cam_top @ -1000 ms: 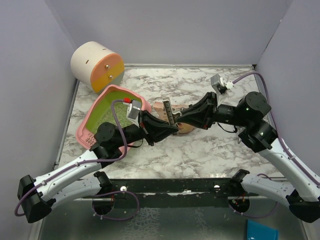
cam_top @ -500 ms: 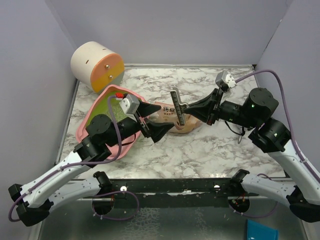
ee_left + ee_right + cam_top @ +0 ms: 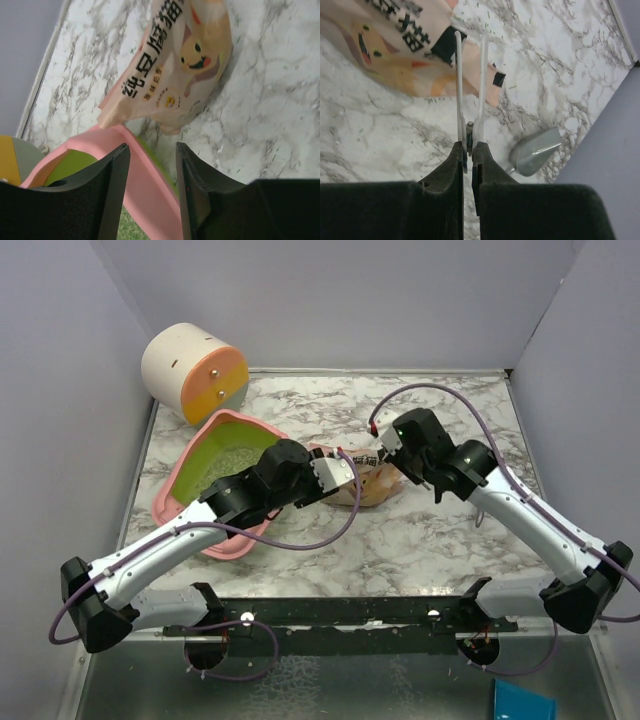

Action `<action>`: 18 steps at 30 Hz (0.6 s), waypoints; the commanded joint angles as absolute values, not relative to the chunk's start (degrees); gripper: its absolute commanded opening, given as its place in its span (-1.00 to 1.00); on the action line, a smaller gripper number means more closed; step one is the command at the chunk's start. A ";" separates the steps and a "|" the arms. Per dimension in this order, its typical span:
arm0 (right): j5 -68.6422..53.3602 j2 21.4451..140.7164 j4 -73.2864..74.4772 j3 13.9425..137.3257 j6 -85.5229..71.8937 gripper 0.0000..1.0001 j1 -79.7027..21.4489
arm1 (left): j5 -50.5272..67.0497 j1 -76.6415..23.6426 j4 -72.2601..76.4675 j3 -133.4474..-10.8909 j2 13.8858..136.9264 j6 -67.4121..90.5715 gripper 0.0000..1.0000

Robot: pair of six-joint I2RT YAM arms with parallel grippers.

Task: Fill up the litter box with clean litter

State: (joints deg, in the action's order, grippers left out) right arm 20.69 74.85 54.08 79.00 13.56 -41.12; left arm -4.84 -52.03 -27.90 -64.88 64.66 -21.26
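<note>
The bag (image 3: 180, 65) lies just ahead of the left gripper (image 3: 151, 150) (spread apart, nothing held), box (image 3: 102, 136) right beside it; the right gripper (image 3: 469, 150) pinches a white clip (image 3: 458, 80).

- Left arm (image 3: 170, 545) stretches forward and inward, wrist angled down; left gripper (image 3: 151, 150) has fingers spread apart, nothing between.
- Right arm (image 3: 530, 515) reaches inward, wrist pitched down; right gripper (image 3: 468, 147) is pinched tight on white clip (image 3: 481, 75).
</note>
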 commanded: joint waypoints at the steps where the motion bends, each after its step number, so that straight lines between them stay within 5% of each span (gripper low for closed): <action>1: 19.02 63.93 46.63 74.90 26.40 -0.98 -41.19 | -5.23 -49.67 -26.97 -62.89 64.28 -34.64 -0.03; 7: -1.37 63.55 47.76 75.87 31.61 -0.99 -31.98 | 11.26 -42.82 -20.36 -62.09 63.54 -36.86 0.40; 10: -10.79 63.17 44.92 73.38 36.37 -0.98 -22.38 | 18.01 -40.24 -17.08 -61.81 64.20 -37.04 0.44; 18: -28.18 70.36 44.87 75.59 41.83 -0.98 -16.35 | 34.27 -33.83 -17.52 -66.48 71.33 -37.87 0.49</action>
